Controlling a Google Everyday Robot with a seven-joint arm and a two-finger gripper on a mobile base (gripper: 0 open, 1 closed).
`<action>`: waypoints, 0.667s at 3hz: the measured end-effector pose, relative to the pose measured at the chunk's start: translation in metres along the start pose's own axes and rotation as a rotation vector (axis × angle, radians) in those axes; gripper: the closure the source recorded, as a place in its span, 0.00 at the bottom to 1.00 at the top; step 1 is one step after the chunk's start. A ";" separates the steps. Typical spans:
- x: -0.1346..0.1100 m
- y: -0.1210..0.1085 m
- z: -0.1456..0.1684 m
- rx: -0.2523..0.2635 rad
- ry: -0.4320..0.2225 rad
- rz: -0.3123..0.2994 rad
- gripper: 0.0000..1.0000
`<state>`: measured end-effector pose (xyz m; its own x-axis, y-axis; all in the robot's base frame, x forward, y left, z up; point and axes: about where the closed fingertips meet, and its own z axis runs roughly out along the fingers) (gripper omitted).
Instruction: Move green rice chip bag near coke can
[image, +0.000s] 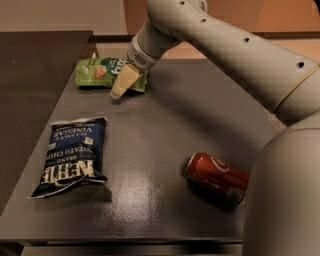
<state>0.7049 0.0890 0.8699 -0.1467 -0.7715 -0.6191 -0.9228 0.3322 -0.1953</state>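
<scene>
While the gripper (120, 89) sits at the edge of the green rice chip bag (95, 72) just behind it, clenched or not I cannot tell, a shallow pinch could drop the bag short of the coke can (217, 176), well apart.

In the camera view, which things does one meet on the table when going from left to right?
Blue chip bag, green rice chip bag, coke can. The gripper is over the right part of the green rice chip bag, at the far side, so it has no clear place in the order.
</scene>
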 end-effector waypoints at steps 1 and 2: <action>-0.003 0.001 0.011 -0.011 0.005 0.012 0.00; -0.003 -0.001 0.018 -0.016 0.018 0.031 0.00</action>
<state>0.7126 0.1005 0.8578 -0.1816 -0.7704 -0.6112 -0.9231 0.3478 -0.1642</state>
